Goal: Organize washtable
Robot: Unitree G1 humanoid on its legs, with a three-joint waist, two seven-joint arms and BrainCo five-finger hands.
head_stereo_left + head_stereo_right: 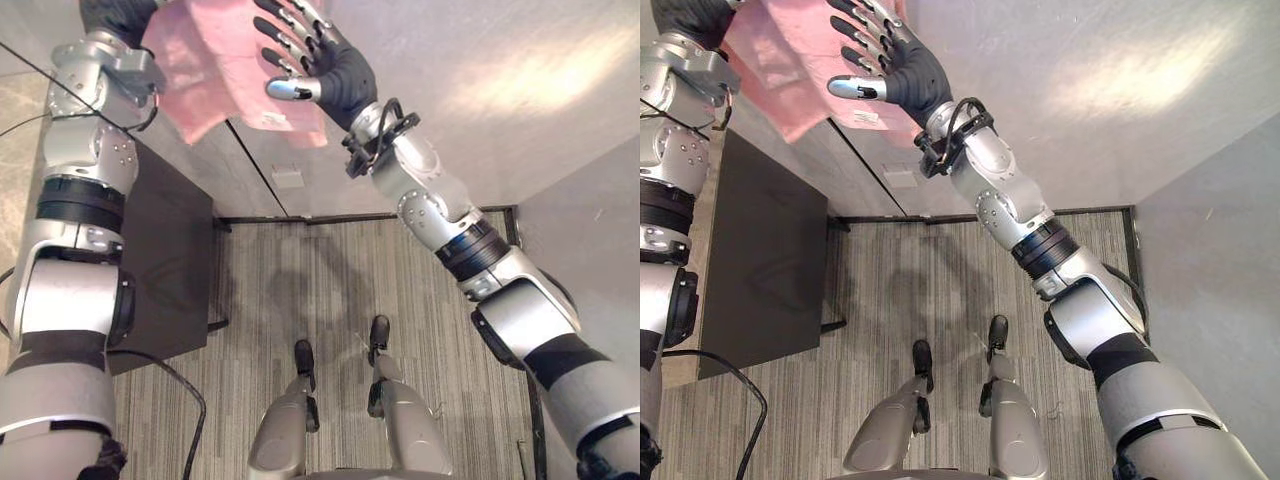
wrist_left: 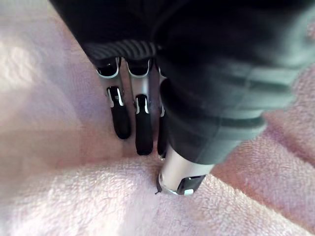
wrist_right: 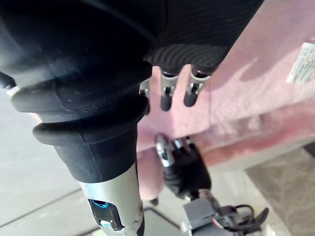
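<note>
A pink towel (image 1: 215, 70) with a white label (image 3: 302, 69) lies bunched on the pale grey washtable (image 1: 500, 90) at the far edge of the eye views. My left hand (image 1: 115, 15) rests on the towel's left part. Its fingers (image 2: 120, 113) lie straight and press flat into the cloth, the thumb against a raised fold. My right hand (image 1: 335, 65) is over the towel's right part near the label, with spread, straight fingers (image 3: 166, 96) and nothing held between them. Both hands are open.
A dark flat-topped cabinet (image 1: 165, 260) stands at the left beside the washtable. Striped grey carpet (image 1: 300, 280) lies below. A grey wall (image 1: 600, 230) closes the right side. A small white plate (image 1: 288, 177) sits low on the washtable's front.
</note>
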